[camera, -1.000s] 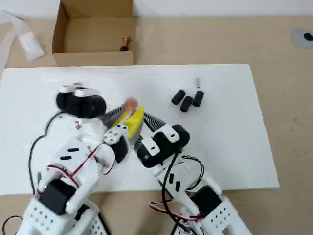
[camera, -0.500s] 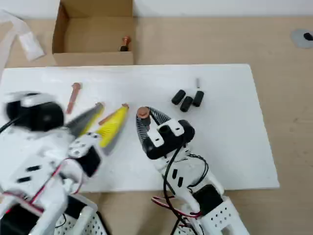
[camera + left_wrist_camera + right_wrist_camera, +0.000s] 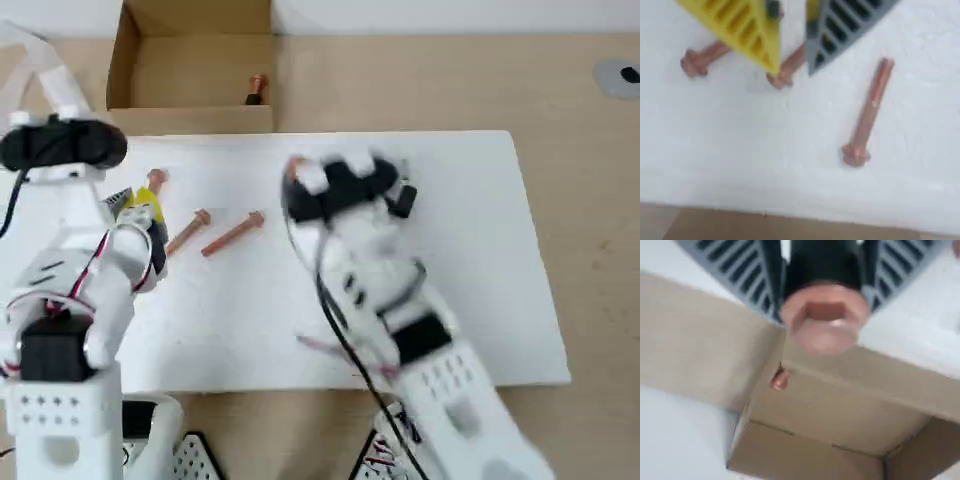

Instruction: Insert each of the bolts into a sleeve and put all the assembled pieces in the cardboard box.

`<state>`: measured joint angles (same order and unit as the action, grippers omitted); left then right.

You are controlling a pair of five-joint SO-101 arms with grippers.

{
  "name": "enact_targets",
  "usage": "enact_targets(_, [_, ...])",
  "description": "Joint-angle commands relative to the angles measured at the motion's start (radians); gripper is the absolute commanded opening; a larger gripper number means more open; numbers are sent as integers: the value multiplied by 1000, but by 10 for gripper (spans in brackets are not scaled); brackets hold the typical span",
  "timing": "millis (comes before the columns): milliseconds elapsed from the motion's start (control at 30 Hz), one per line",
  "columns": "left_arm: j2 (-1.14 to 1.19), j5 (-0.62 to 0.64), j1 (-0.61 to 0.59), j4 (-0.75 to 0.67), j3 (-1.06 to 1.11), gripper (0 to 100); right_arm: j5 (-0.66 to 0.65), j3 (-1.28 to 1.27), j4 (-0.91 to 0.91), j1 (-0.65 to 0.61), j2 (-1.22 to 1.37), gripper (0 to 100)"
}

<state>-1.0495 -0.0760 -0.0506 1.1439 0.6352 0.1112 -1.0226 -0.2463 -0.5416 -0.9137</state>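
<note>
One bolt-and-sleeve, clamped in my right jaws, has swung boxward — left jaws gape; cardboard box holds another assembly.

A white sheet covers a tan table. Three copper-coloured bolts lie near the sheet's left edge. The left gripper has one yellow finger and one grey, both patterned with slats. The right gripper is grey and slatted, around a black sleeve with a copper bolt head. The cardboard box is plain brown.
</note>
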Motion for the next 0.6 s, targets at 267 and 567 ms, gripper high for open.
enact_targets(267, [91,-51,-26,-25,-48,147,9,1148,75,33,1112,9])
enact_targets(567, [91,-51,-26,-23,-48,147,11,1925,80,71,1853,12])
